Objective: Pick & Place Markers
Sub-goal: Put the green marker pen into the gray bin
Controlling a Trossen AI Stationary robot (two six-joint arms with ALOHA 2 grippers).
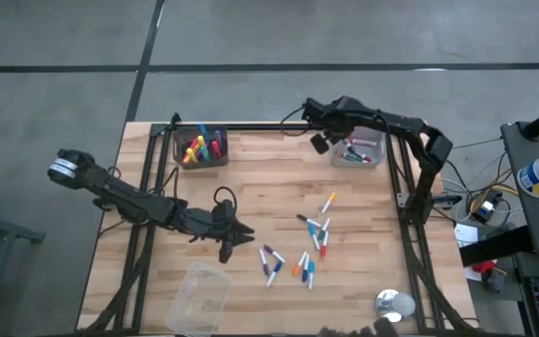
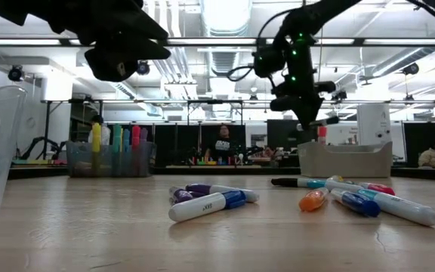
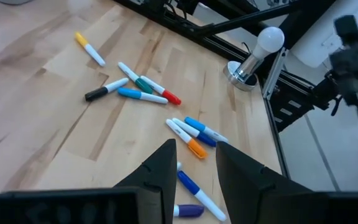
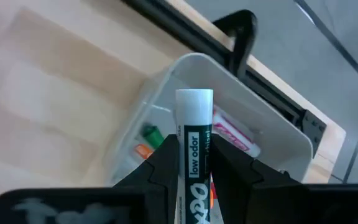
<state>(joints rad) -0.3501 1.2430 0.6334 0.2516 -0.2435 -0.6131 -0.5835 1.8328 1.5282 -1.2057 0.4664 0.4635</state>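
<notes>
While right fingers pinch a marker, left fingers hover spread.

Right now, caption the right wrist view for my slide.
Right tool holds a white marker above the clear bin of markers.

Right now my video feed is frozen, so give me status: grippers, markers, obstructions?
Right gripper shut on white-barrelled marker above clear bin. Left gripper open, empty, over loose markers. Nothing blocking the bin.
</notes>
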